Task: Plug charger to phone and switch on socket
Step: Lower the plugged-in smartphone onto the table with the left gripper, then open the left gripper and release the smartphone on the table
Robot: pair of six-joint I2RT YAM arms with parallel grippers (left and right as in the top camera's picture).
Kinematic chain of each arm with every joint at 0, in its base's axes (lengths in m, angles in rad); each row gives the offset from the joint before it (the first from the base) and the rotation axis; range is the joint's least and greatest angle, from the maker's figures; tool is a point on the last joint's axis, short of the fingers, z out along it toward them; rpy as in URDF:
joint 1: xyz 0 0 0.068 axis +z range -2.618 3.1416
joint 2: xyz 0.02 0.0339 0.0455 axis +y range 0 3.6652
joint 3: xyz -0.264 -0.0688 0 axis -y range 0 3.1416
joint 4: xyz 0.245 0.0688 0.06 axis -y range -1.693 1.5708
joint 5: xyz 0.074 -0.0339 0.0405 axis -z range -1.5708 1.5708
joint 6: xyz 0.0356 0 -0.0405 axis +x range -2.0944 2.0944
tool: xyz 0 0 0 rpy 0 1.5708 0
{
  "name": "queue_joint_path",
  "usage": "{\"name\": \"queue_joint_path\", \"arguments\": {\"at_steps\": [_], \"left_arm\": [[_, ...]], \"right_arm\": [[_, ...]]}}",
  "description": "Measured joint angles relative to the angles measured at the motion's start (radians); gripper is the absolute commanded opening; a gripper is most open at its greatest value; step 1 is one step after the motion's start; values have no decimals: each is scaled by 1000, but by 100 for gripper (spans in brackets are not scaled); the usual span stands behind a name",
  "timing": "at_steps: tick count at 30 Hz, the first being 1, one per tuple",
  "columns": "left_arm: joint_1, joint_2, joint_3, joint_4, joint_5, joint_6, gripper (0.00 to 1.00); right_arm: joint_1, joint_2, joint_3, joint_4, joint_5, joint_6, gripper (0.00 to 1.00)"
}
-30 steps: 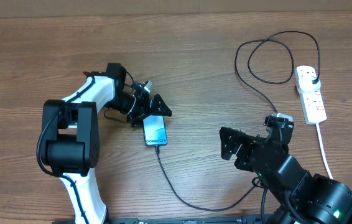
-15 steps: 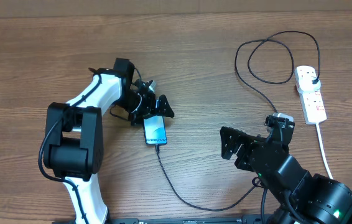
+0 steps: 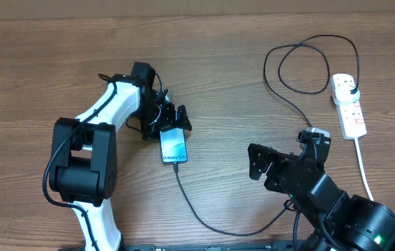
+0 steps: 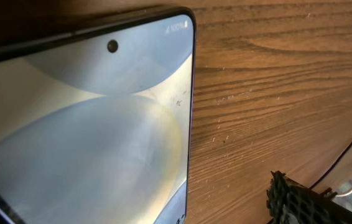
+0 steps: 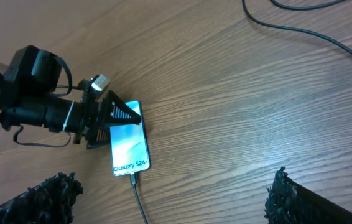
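Two tools gape wide, both empty. Left tool [image 3: 172, 123] over far end of the phone [image 3: 174, 146]; right tool [image 3: 256, 162] well apart. We log phone at middle of counter [image 3: 58, 56], long axis near-to-far, Galaxy end nearward, charger [image 3: 204, 222] meeting it there.

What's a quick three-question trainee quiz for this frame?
1. True or false: the charger tip meets the Galaxy end of the phone.
2. Which arm's gripper is at the phone: A left, B right, C neither?
3. What sits in the socket?
Key: 1 true. 2 A, the left gripper, open at the phone's far end. 3 the charger's white plug.
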Motion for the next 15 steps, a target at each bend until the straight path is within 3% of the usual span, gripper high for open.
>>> {"name": "queue_joint_path", "arguments": {"at_steps": [15], "left_arm": [[0, 0, 2, 2, -17, -31, 100]], "right_arm": [[0, 26, 0, -50, 0, 0, 100]]}}
